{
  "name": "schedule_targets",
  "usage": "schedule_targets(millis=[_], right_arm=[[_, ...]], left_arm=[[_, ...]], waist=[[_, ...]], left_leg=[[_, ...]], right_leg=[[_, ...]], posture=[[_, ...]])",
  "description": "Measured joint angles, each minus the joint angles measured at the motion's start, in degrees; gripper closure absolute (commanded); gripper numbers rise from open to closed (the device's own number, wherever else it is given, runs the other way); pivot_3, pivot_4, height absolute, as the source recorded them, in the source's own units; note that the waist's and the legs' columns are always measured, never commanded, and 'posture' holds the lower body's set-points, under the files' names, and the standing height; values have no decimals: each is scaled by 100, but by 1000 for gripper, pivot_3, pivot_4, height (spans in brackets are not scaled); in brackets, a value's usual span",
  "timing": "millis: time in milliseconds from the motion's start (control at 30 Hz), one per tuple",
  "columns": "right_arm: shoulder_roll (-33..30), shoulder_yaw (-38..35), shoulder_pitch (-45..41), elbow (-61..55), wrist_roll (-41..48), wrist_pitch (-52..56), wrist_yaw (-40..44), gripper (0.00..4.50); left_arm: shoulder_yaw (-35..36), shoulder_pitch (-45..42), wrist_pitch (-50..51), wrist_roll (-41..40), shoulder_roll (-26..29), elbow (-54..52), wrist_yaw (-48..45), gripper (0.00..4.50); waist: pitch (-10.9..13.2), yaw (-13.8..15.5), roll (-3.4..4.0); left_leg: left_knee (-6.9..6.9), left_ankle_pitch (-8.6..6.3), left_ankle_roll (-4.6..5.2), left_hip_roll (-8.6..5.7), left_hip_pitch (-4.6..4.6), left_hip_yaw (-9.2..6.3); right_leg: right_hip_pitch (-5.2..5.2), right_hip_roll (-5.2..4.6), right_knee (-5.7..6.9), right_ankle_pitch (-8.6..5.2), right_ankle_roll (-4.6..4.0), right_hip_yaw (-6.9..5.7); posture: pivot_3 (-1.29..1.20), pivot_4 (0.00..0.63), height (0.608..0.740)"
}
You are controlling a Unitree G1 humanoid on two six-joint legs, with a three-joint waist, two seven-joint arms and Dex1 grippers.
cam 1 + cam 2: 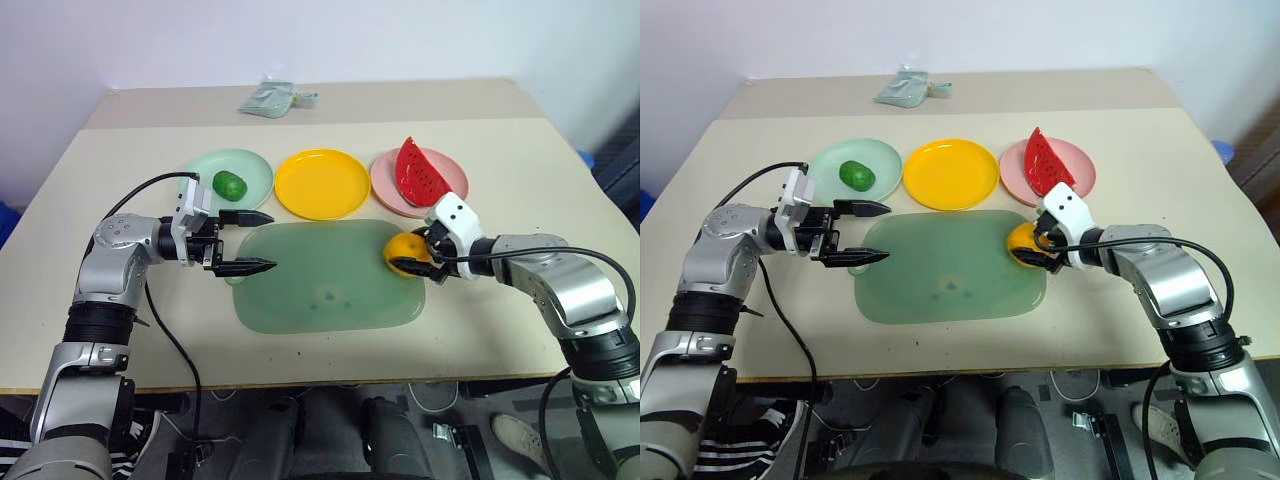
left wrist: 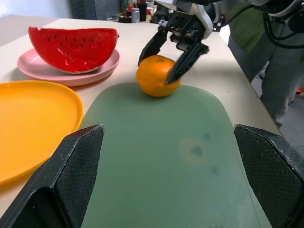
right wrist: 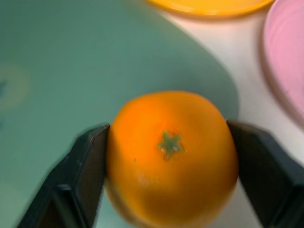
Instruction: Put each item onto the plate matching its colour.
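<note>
The round orange (image 1: pixel 402 247) rests on the right end of the translucent green mat (image 1: pixel 320 285). My right gripper (image 1: pixel 409 252) is shut on the orange, and its black fingers (image 3: pixel 80 175) press against both sides of the orange (image 3: pixel 171 156). The bumpy dark-green ball (image 1: pixel 229 184) lies on the mint green plate (image 1: pixel 256 168). The red watermelon wedge (image 1: pixel 418 172) lies on the pink plate (image 1: pixel 452 178). Between them the yellow plate (image 1: pixel 322 183) holds nothing. My left gripper (image 1: pixel 269 240) hovers open at the mat's left end, pointing toward the orange (image 2: pixel 156 78).
A small pale green packet (image 1: pixel 268 98) lies at the far side of the table. The mat fills the middle of the near table, just in front of the three plates. A cable hangs from each forearm.
</note>
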Motion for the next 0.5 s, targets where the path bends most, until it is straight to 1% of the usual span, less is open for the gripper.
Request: schedule_targets(millis=[100, 133, 200, 300, 367, 433, 500], right_arm=[[-17, 38, -17, 5, -52, -77, 97, 1369], [107, 26, -101, 86, -37, -44, 63, 1369], [480, -53, -332, 273, 54, -36, -45, 1369], [947, -167, -912, 462, 117, -97, -225, 1369], [1237, -169, -1378, 684, 27, -368, -355, 1369], [1556, -28, -1756, 1051, -190, -704, -482, 1369], [2004, 186, -2094, 1663, -435, -1058, -605, 1369]], left_arm=[[15, 15, -46, -1, 6, 0, 41, 0], [30, 31, -50, -1, 11, 0, 82, 0], [45, 34, -80, -2, -3, 1, 173, 0], [109, 22, -135, -6, -64, 17, 396, 0], [199, -2, -299, 27, -137, 115, 625, 0], [244, -74, -423, 96, -180, 264, 870, 0], [271, -95, -511, 140, -195, 329, 1035, 0]], waist=[[0, 9, 0], [0, -7, 0], [1, -32, 2], [2, -35, 3], [1, -22, 2], [0, -19, 0], [0, -29, 0]], left_leg=[[1, 0, 0, 3, 0, 0], [1, 0, 0, 7, 0, 2], [-2, 1, -1, 12, -1, 7], [-7, 4, -6, 16, -3, 9], [-8, 6, -9, 16, -3, 8], [-8, 7, -12, 15, -2, 9], [-9, 8, -13, 15, -1, 9]], right_leg=[[2, 3, 0, 1, -1, 0], [1, 5, -2, 3, -5, 0], [-8, 9, 0, 7, -9, 3], [-19, 14, 4, 8, -12, 7], [-19, 15, 4, 9, -13, 6], [-17, 16, 4, 10, -13, 6], [-18, 17, 7, 11, -14, 7]], posture=[[0, 150, 740], [0, 150, 740], [0, 150, 740], [0, 150, 740], [0, 150, 740], [0, 150, 740], [0, 150, 740]])
